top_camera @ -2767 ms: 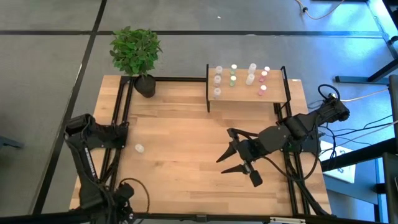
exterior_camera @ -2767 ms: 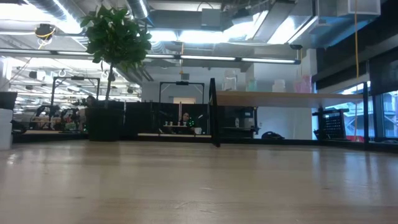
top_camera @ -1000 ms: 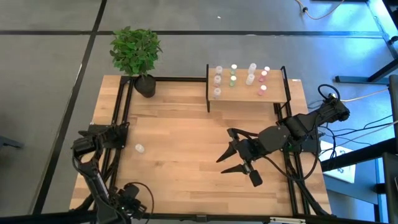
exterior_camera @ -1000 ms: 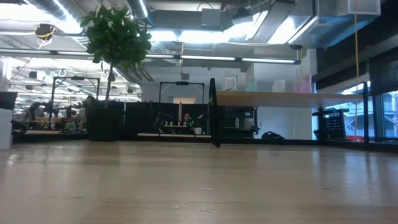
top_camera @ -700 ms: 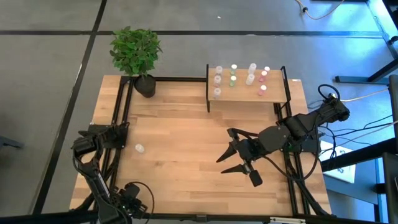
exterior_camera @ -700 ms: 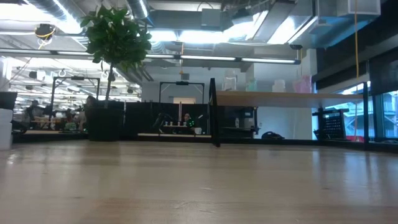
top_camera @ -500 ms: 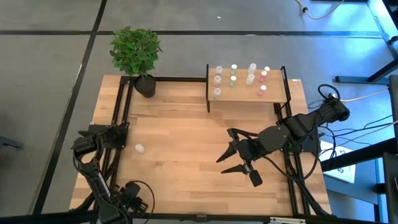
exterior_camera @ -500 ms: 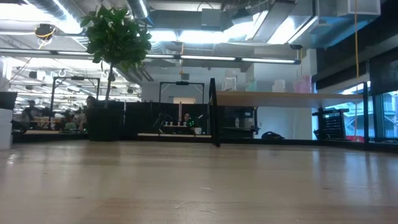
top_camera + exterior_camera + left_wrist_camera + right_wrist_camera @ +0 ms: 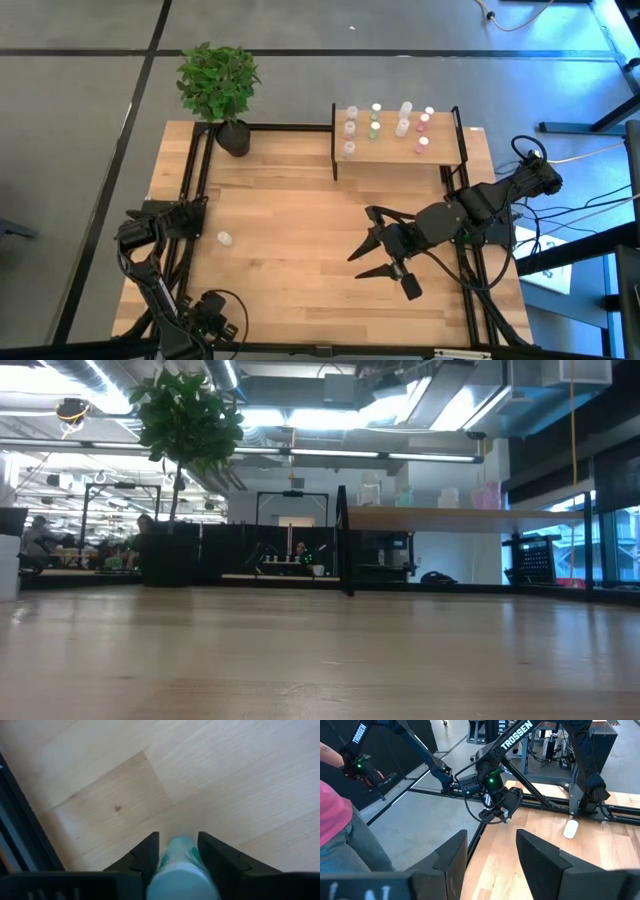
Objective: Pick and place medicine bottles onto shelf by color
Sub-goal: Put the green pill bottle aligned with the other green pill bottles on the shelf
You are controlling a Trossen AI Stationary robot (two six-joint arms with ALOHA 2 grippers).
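Note:
My left gripper (image 9: 213, 322) is low over the table's near left corner, pointing down, shut on a tiny medicine bottle (image 9: 177, 857) that is whitish with a pale green tint. The right wrist view shows the same gripper (image 9: 494, 814) from afar. Another white medicine bottle (image 9: 225, 238) stands upright on the table's left part (image 9: 571, 828). Several bottles (image 9: 376, 118) stand in rows on the shelf (image 9: 440, 150) at the far right. My right gripper (image 9: 356, 264) hangs open, high over the table's right half, holding nothing. My left gripper pinches the medicine bottle's two sides (image 9: 167, 857) between its two fingers (image 9: 150, 852), coming from above and pointing steeply down. The bottle fills the gap between them. I cannot tell whether its lower end still touches the table.
A potted plant (image 9: 218, 85) stands at the far left corner. Black frame rails (image 9: 190, 240) run along the table's left, far and right sides. A person in a pink top (image 9: 335, 810) stands beyond the table's near edge. Bare wood lies across the middle.

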